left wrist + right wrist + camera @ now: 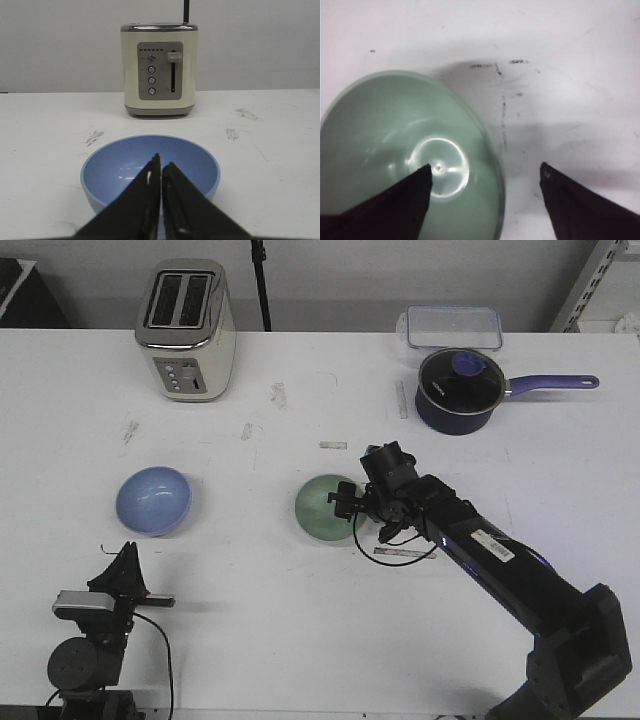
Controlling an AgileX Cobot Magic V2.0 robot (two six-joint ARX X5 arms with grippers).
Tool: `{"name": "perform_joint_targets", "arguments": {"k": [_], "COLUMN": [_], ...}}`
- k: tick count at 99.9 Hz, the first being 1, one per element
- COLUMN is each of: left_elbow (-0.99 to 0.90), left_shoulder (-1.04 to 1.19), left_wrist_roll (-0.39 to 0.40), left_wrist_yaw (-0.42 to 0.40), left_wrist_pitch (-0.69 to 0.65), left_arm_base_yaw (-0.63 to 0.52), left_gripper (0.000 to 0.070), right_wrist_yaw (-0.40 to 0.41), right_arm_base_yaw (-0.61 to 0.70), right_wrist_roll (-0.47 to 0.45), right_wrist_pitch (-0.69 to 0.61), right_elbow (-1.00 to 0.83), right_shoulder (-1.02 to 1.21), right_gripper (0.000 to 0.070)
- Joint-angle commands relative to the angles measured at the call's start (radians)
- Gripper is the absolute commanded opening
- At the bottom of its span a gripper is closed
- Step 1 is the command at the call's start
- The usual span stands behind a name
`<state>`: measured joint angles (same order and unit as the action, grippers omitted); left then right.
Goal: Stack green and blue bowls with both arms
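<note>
The blue bowl (pixel 153 500) sits upright on the white table at the left. The green bowl (pixel 322 510) sits near the middle. My left gripper (pixel 127 550) is shut and empty, low near the front edge, just short of the blue bowl. In the left wrist view the shut fingers (pixel 161 160) point at the blue bowl (pixel 115 165). My right gripper (pixel 350 502) is open at the green bowl's right rim. In the right wrist view it (pixel 485 166) straddles the rim, one finger (pixel 415 192) over the inside of the green bowl (pixel 385 130), the other (pixel 560 190) over the table outside.
A cream toaster (pixel 187 330) stands at the back left, also in the left wrist view (pixel 159 70) beyond the blue bowl. A dark navy saucepan with glass lid (pixel 458 390) and a clear plastic container (pixel 453 327) stand at the back right.
</note>
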<state>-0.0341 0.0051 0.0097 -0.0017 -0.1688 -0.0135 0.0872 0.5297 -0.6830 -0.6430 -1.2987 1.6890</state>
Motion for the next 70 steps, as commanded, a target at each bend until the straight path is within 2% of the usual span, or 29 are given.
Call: {"name": "perform_joint_targets", "arguments": {"k": [1,23,33,44,57,65,70], "left_elbow": [0.022,0.022,0.022,0.022,0.022,0.022,0.022], "left_shoulder": [-0.002,-0.002,-0.002,-0.002,-0.002,-0.002,-0.002], "left_wrist_roll": [-0.002,-0.002,-0.002,-0.002,-0.002,-0.002,-0.002], "left_wrist_yaw": [-0.002,-0.002,-0.002,-0.002,-0.002,-0.002,-0.002], "left_wrist_pitch": [-0.012,-0.012,-0.012,-0.012,-0.012,-0.012,-0.012], "left_arm_base_yaw": [0.0,0.0,0.0,0.0,0.0,0.0,0.0], "left_gripper": [0.0001,0.0001,0.0001,0.0001,0.0001,0.0001,0.0001], "right_wrist_yaw": [-0.024,-0.154,-0.209,-0.211,-0.211,-0.209,-0.206], "right_arm_base_yaw": [0.008,0.006,-0.012,-0.06,-0.142,-0.202,-0.244], "right_wrist_roll": [0.046,0.284,0.424,0.562,0.641,0.669,0.68], "right_wrist_pitch": [0.016,0.02,0.078,0.194,0.352,0.445,0.497], "right_elbow": [-0.016,-0.011,0.027,0.114,0.249,0.337,0.392], "right_shoulder": [-0.035,-0.143,-0.198,-0.282,-0.403,-0.479,-0.524], "right_gripper": [0.0487,0.0484,0.0469,0.0324,0.0129,0.0049,0.0029]}}
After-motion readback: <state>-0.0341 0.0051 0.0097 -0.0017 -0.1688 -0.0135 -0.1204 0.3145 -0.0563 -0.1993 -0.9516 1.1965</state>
